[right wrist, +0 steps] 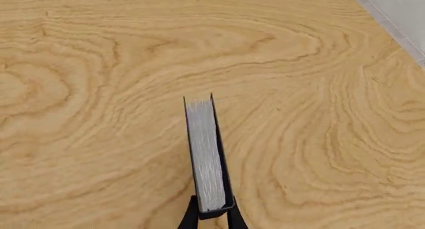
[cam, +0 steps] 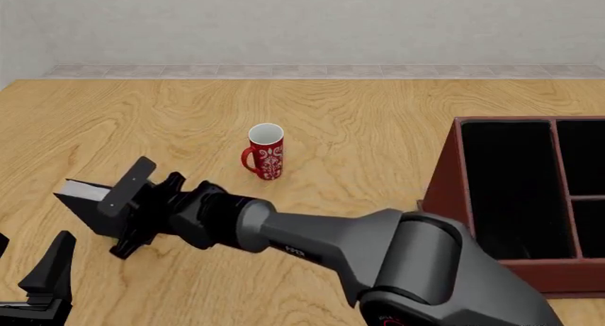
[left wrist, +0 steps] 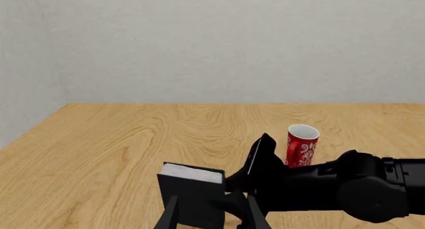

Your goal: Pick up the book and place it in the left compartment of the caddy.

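Observation:
The book stands upright at the table's left, black covers with white page edges up; it also shows in the left wrist view and edge-on in the right wrist view. My right gripper reaches across from the right and is shut on the book's near end. I cannot tell whether the book touches the table. My left gripper sits open just in front of the book, fingers apart. The caddy stands far right, with its long left compartment lined in black.
A red patterned mug stands upright mid-table, behind the right arm; it also shows in the left wrist view. The right arm's long black link crosses the front of the table. Walls border the table's far and left sides.

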### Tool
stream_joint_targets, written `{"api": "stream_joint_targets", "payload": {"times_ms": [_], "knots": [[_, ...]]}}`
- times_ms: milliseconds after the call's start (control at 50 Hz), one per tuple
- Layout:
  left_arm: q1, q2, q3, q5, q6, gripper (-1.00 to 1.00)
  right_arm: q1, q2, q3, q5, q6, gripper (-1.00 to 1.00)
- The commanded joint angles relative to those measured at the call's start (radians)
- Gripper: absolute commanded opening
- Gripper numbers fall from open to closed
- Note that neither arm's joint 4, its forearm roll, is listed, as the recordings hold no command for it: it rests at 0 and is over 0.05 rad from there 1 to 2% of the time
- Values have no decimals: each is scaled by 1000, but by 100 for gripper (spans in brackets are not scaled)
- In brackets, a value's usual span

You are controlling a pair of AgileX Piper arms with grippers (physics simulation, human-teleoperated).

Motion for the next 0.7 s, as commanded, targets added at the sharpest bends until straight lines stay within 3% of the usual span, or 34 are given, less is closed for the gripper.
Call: {"api": "stream_joint_targets", "payload": {"times_ms": [20, 300, 700], "knots": [[-4, 1, 0, -4, 1, 100, 6, 7, 9, -5, -18, -100], [-4, 1, 0, -4, 1, 100, -6, -6, 0, -5, -27, -100], [-4, 1, 0, -3, 1, 100, 5, -283, 234, -9, -62, -100]]}}
